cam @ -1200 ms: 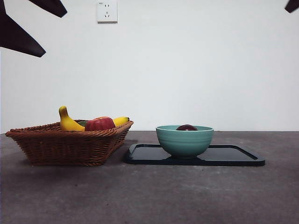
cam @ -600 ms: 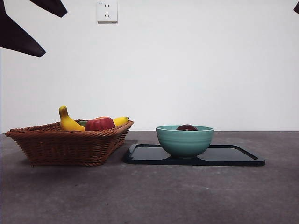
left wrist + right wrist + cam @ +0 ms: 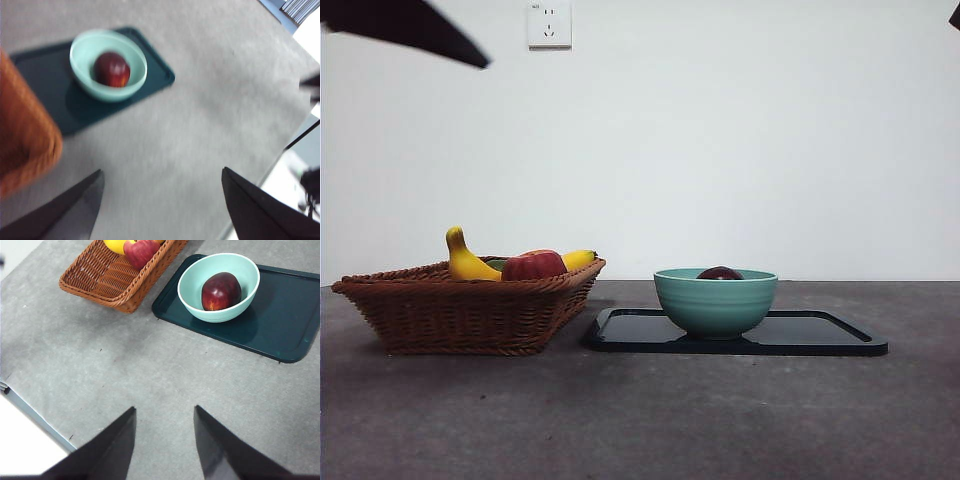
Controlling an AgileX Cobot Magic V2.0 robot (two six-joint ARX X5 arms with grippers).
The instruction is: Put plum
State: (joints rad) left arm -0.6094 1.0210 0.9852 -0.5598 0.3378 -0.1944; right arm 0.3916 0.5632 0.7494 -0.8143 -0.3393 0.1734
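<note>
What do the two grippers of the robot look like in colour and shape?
The left gripper and the right gripper each have two plain black jaws, flat, wedge-shaped and tapering to a tip. No markings or cables show on them.

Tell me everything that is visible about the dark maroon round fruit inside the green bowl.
The round, glossy, dark maroon plum has smooth skin with a few lighter red patches and looks whole. It rests on the bottom of the pale green ceramic bowl, which stands on the dark rectangular tray. In the front view only its top shows above the rim. Neither gripper touches it; both are raised, open and empty.
</note>
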